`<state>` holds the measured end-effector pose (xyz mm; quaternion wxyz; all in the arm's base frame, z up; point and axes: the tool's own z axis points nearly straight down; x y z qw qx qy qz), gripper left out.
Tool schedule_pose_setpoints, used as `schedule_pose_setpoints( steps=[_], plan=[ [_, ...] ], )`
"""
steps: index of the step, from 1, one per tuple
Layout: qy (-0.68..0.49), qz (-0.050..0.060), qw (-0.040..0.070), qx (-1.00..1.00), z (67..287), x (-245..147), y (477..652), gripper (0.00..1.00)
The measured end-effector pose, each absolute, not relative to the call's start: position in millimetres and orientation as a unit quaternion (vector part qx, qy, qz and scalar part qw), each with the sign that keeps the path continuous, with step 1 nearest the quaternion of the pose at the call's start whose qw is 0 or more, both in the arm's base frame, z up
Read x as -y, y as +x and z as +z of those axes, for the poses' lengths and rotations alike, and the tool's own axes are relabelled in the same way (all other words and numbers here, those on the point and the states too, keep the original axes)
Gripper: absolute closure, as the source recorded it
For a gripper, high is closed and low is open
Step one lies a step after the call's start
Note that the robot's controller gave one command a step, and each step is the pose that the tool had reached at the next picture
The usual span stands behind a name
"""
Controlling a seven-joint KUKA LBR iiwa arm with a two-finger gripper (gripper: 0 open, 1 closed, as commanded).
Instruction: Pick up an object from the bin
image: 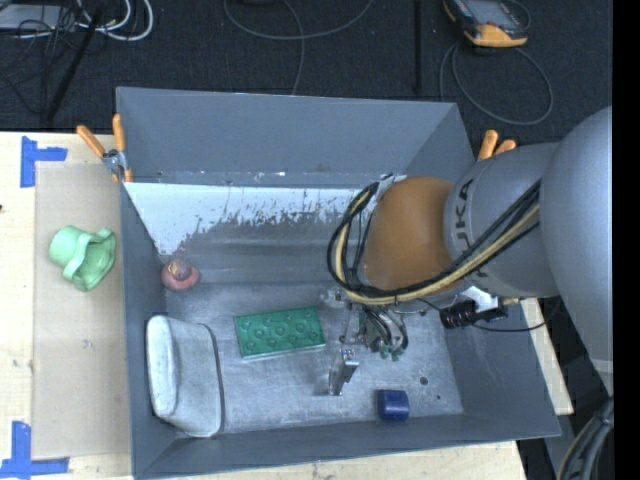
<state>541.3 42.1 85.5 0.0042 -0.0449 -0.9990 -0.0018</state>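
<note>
Views: one camera, fixed overhead.
Position: above the grey metal bin [280, 138], set off toward its near side, so the far wall shows its whole inner face while the near wall is strongly foreshortened.
Facing: downward and tilted toward the far wall.
Distance: middling; all four walls of the bin fit in the frame, with a margin at left and top.
Right side: the arm [560, 218] comes in here, nearer the lens than the bin, covering part of the right rim.
Top: dark floor [330, 48] beyond the bin.

Tool [340, 376] between green studded block [280, 333] and small blue cube [393, 403]
</note>
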Motion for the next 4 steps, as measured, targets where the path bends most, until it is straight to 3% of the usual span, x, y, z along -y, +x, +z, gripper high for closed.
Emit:
schedule_pose_setpoints(
  steps=[1, 2, 3, 4],
  plan=[
    [0.015, -0.001, -0.001, 1.000, 75.7, -96.2, 582.0, 0.00],
    [0.015, -0.001, -0.004, 1.000, 78.9, -94.6, 583.7, 1.00],
    [0.073, 0.000, -0.004, 0.997, 190.9, -90.1, 587.2, 1.00],
    [0.046, -0.001, -0.005, 0.999, 290.4, -87.4, 588.6, 1.00]
  ],
)
